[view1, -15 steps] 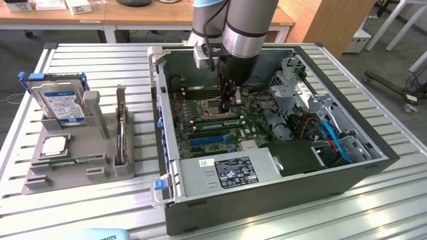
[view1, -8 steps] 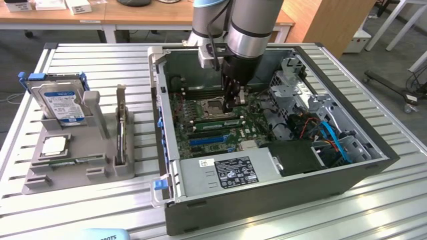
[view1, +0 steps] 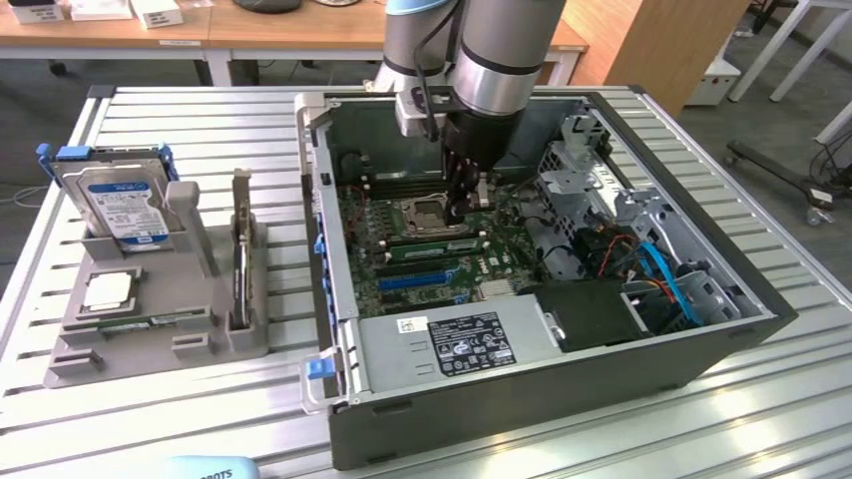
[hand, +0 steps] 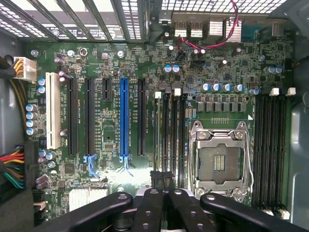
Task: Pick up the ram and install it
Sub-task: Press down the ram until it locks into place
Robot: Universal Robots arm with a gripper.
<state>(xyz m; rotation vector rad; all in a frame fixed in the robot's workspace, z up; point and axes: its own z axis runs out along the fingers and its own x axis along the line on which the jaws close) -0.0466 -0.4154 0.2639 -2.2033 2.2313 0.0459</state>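
free: open case top (view1: 349, 100) | blocked: drive cage (view1: 586, 165), cables (view1: 665, 274) (exterior view's right)

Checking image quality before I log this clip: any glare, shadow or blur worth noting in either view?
Exterior view: even room light, soft sheen on the slatted table, and the arm's shadow darkens the motherboard beneath the gripper. Wrist view: a bright reflection washes out the board below the blue slot; the black finger links look soft, while the CPU socket is crisp.

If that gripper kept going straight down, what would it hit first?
Probably the memory slots beside the empty processor socket on the green motherboard; the gripper hangs just above them, though depth is unclear.
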